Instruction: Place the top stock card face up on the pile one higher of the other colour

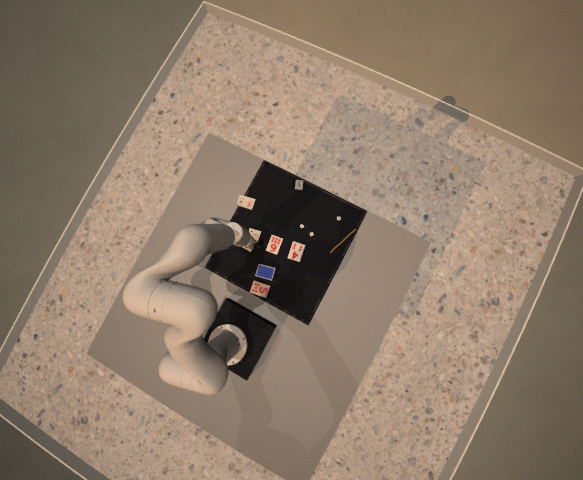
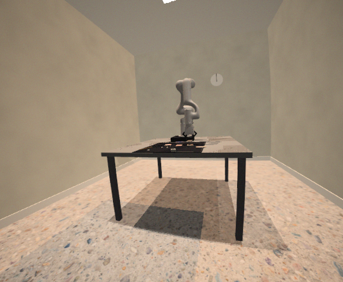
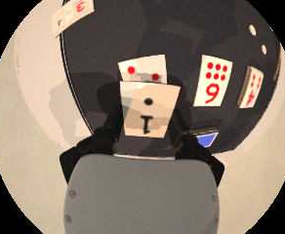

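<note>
My gripper (image 1: 255, 241) (image 2: 189, 134) (image 3: 146, 114) is shut on a face-up card with a black 1 (image 3: 148, 114), held by its two side edges. The card is above the cloth and overlaps the near part of the red 2 pile (image 1: 254, 233) (image 3: 154, 63) in the wrist view; the height between them is hard to tell. The red 6 pile (image 1: 274, 244) (image 3: 213, 82) and red 4 pile (image 1: 296, 251) (image 3: 251, 88) lie to the right. The blue-backed stock (image 1: 265, 272) (image 3: 206, 139) lies nearer the base, with the red 5 waste (image 1: 259, 289) beside it.
A pale card (image 1: 246, 202) (image 3: 74, 17) with a red 3 lies across the left edge of the black cloth (image 1: 281, 206). A small grey block (image 1: 299, 184) (image 2: 173, 150) is at the far edge. Three small white pieces and a thin brown stick (image 1: 343, 241) lie at the right.
</note>
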